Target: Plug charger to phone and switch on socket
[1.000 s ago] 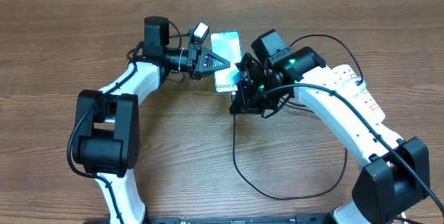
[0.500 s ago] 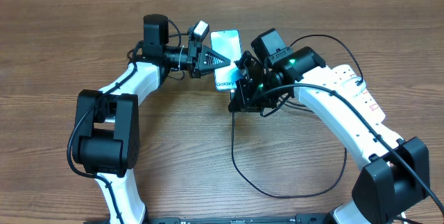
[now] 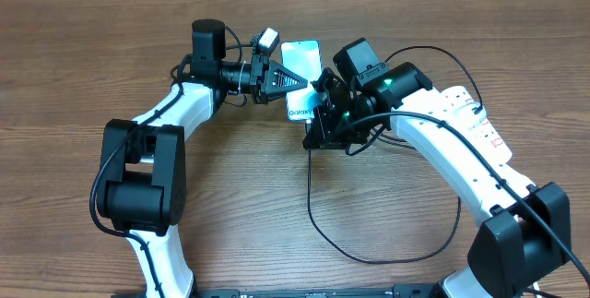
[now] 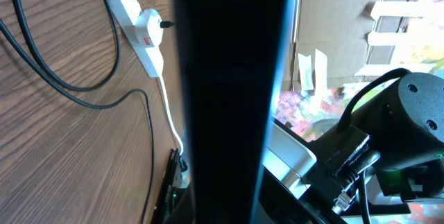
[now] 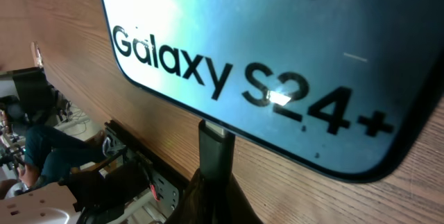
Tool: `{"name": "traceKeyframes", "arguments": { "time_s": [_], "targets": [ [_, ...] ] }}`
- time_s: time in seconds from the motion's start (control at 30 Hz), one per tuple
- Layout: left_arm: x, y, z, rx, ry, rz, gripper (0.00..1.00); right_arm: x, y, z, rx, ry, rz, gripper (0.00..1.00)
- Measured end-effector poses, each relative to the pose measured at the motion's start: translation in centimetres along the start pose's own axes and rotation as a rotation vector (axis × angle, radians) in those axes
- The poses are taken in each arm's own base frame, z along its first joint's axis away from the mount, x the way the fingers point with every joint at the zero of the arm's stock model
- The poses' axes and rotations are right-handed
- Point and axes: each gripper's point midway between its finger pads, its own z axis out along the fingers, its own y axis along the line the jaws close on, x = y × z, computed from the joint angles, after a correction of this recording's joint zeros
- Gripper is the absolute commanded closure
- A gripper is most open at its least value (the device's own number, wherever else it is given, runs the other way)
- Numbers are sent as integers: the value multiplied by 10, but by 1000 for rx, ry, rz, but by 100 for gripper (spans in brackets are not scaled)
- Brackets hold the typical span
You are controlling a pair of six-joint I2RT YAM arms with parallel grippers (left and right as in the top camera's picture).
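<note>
The right hand (image 3: pixel 316 125) is closed narrow on the charger (image 5: pixel 214 151), whose small black tip stands straight out ahead of the fingers. That tip touches the short bottom edge of the phone (image 5: pixel 277 50), just under the printed name. Whether it has gone into the port or only rests against the edge, I cannot tell. The phone's long axis runs on away from this hand, roughly in line with the tip, so the push looks to be straight forward along it. The left hand (image 3: pixel 293 83) comes in from the far side and appears clamped on the phone's long edge, bracing it. The socket (image 4: pixel 141 28) lies on the table (image 3: pixel 74 58) well behind the right hand, beside that arm's forearm, so the right arm is the nearer one for the switch.
</note>
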Motion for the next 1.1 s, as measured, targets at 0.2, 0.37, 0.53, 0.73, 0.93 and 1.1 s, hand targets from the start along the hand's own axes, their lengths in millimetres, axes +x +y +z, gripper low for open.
{"name": "traceKeyframes", "arguments": {
  "time_s": [0.2,0.37,0.53,0.73,0.93,1.1],
  "targets": [
    [0,0,0,0,0,25,96,0,0,0,1,1,1,96],
    [0,0,0,0,1,29,96,0,0,0,1,1,1,96],
    [0,0,0,1,1,29,96,0,0,0,1,0,1,96],
    [0,0,0,2,3,28,96,0,0,0,0,0,1,96],
    [0,0,0,3,3,28,96,0,4,0,-20,1,-3,96],
    [1,0,0,3,3,28,96,-2,5,0,-28,-4,-7,96]
  ]
}}
